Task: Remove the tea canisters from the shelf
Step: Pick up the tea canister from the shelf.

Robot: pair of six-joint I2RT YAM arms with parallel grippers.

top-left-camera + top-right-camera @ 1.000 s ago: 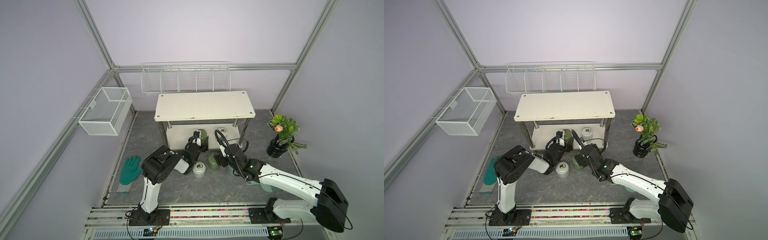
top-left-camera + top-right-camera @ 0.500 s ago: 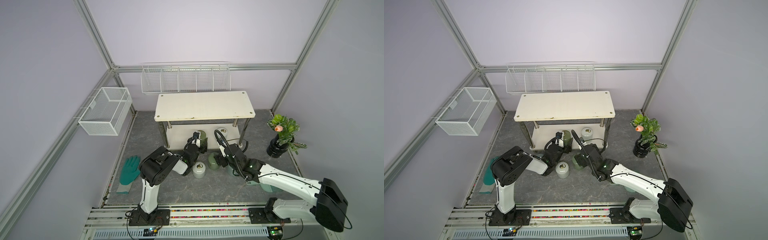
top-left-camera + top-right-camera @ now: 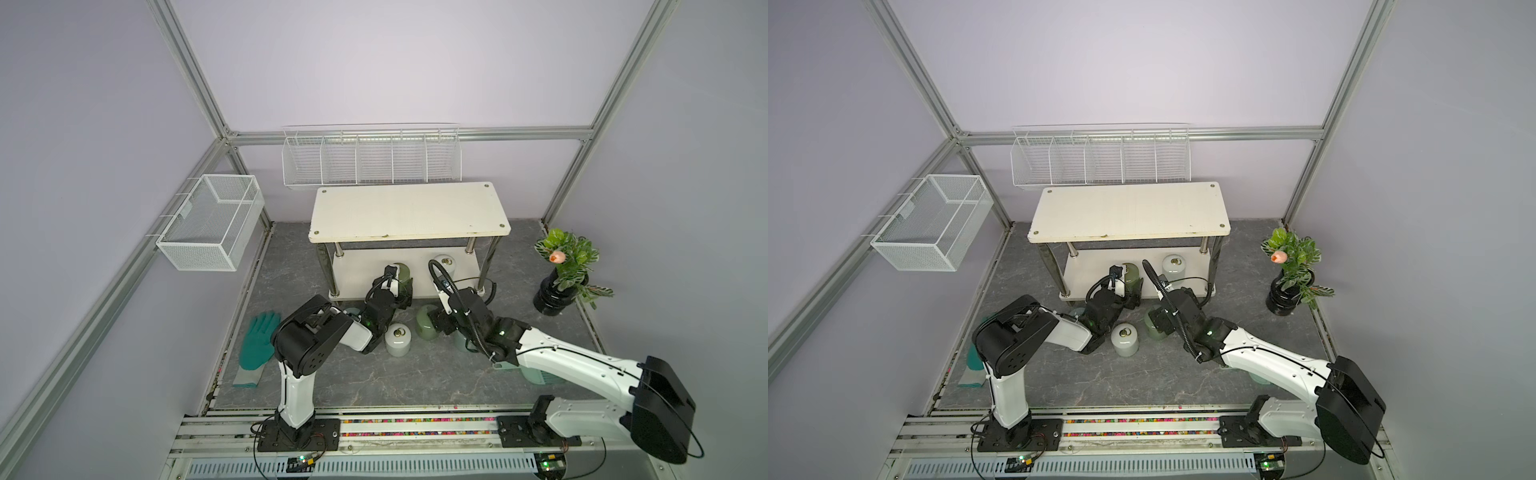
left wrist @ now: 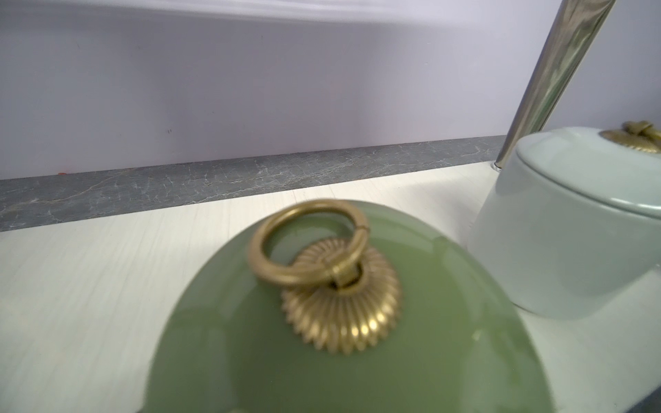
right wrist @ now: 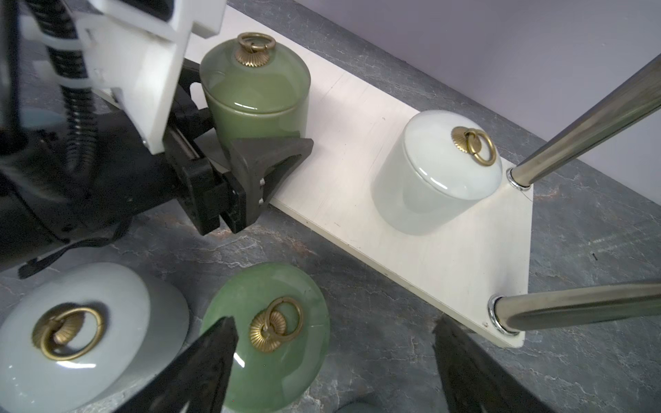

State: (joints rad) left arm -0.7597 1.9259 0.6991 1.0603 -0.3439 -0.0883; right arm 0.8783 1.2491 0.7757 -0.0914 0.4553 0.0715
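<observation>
On the lower board of the shelf stand a green canister and a white canister. My left gripper is closed on the sides of the green canister; its domed lid and brass ring fill the left wrist view. On the floor in front stand a white canister and a second green canister. My right gripper hangs open just above that green canister, holding nothing. A pale blue canister peeks out behind the left arm.
Chrome posts hold up the shelf's right end, close to the white canister. A black vase with a plant stands at the right and a green glove lies at the left. Wire baskets hang on the walls.
The left arm's elbow has dropped and shifted left while its gripper stays around the green canister on the shelf. The right arm has barely moved.
</observation>
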